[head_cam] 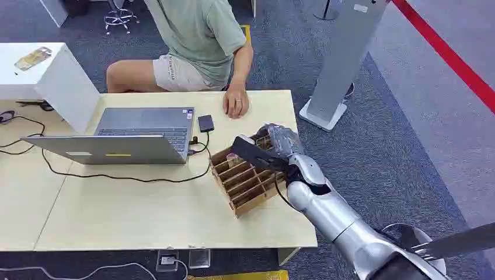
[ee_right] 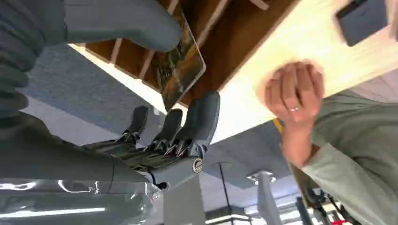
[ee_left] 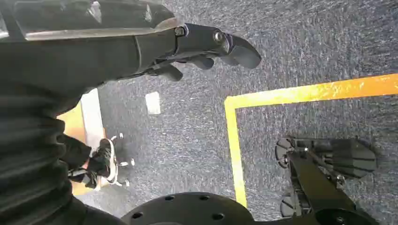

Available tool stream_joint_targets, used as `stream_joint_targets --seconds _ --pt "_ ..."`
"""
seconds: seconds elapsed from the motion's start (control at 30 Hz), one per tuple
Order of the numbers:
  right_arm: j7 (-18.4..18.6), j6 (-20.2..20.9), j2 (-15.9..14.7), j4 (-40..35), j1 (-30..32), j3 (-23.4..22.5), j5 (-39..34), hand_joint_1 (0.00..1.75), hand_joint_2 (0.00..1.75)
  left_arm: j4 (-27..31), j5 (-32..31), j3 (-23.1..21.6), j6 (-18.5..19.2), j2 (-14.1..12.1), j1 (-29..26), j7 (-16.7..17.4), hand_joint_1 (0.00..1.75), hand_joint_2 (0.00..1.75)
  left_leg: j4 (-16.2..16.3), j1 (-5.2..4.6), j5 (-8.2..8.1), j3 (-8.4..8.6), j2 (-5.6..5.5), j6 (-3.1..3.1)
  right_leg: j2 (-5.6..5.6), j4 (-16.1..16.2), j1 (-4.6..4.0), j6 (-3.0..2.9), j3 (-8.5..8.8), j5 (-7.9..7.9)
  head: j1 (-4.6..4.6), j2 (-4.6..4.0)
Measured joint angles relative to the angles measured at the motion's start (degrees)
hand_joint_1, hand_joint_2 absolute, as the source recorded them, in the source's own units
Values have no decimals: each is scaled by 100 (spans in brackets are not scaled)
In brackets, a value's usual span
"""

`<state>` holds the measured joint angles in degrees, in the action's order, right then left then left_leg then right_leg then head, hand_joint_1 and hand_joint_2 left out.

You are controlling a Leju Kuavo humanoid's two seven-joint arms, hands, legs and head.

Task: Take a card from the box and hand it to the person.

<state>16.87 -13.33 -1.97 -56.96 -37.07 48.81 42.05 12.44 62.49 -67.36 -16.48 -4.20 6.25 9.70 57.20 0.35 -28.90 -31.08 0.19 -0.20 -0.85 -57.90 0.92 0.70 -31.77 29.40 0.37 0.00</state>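
Note:
A wooden box (head_cam: pixel 242 178) with several slotted compartments sits on the table's right part. My right hand (head_cam: pixel 279 141) hovers over its far right corner and is open around a dark card (head_cam: pixel 252 153), still standing in the box. In the right wrist view the card (ee_right: pixel 180 65) lies between the grey thumb and the dark fingers (ee_right: pixel 187 124), in the box (ee_right: pixel 225 33). The person sits across the table, one hand (head_cam: pixel 236 105) resting on the tabletop beyond the box, also seen as the person's hand (ee_right: pixel 293 91). My left hand (ee_left: pixel 206 47) hangs over the carpet and holds nothing.
An open laptop (head_cam: pixel 125 137) stands left of the box, with a small black device (head_cam: pixel 205 123) and cables beside it. A white cabinet (head_cam: pixel 44 76) is at far left. A grey stand (head_cam: pixel 341 64) rises right of the table (head_cam: pixel 146 216).

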Motion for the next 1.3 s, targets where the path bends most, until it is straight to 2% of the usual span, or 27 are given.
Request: stream_joint_targets --seconds 0.83,0.9,0.93,0.97,1.03,1.1,1.13,1.17,1.3 --pt "79 -55 -61 22 127 -195 166 89 175 0 -37 0 31 0 -2 -24 0 175 0 0 0 0 0 0 1 0 0 0 -2 0 0 0" --pt "77 -55 -61 22 129 -197 166 99 175 0 -37 0 31 0 -1 -24 0 175 0 0 0 1 0 0 1 0 0 0 -2 0 0 0" --pt "77 -55 -61 22 130 -199 166 99 175 0 -37 0 31 0 -2 -24 0 175 0 0 0 0 0 0 1 0 0 0 -2 0 0 0" --pt "74 -55 -61 22 131 -199 164 127 175 0 -37 0 31 0 -2 -24 0 175 0 0 0 0 0 0 1 0 0 0 -2 0 0 0" --pt "64 -55 -61 24 133 -201 164 127 175 0 -37 0 31 0 -2 -24 0 175 0 0 0 0 0 0 1 0 0 0 -1 0 2 0" --pt "59 -55 -61 24 135 -210 160 155 175 0 -37 0 31 0 -2 -24 0 175 0 0 0 0 0 0 1 0 0 0 -1 0 0 0" --pt "57 -55 -61 24 135 -219 153 155 175 0 -37 0 31 0 -2 -24 0 175 0 0 0 0 0 0 1 0 0 0 -1 0 2 2" --pt "50 -55 -61 24 135 -223 144 175 175 0 -37 0 31 0 -2 -24 0 175 0 0 0 0 0 0 1 0 0 0 -1 0 0 2" --pt "31 -55 -61 24 135 -240 116 175 175 0 -37 0 33 0 -2 -24 0 175 0 0 0 0 0 0 1 0 0 0 -1 0 0 0"
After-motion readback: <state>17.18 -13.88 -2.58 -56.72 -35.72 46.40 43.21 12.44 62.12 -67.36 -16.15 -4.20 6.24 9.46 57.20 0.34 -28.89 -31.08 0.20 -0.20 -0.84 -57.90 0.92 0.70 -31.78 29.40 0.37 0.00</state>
